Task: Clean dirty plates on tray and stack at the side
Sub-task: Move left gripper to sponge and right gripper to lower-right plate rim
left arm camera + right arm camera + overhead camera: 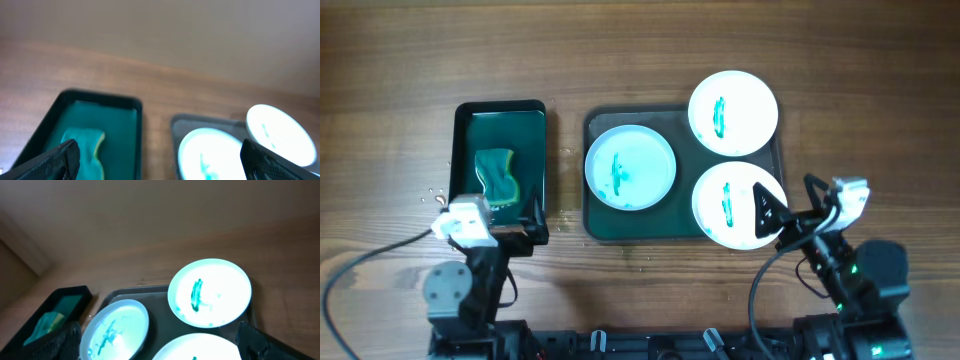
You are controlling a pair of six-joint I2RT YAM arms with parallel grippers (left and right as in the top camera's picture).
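Two robot arms hover on either side of the tray (600,228), the left gripper (492,212) and right gripper (788,208) both spread wide and empty. Green-streaked plates sit on the tray: left plate (630,167), near-right plate (730,205), and far-right plate (733,112), which overhangs its far rim. Left of the tray, a sponge (496,175) lies in a bin (500,106).

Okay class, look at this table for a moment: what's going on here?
Two robot arms are set up to clean dishes, and nothing has been wiped yet. Three white plates sit on the dark green tray, each marked with green smears. A green-and-yellow sponge lies in the smaller bin to the left. The left end effector hovers near the bin and the right end effector near the plates, both open and holding nothing.
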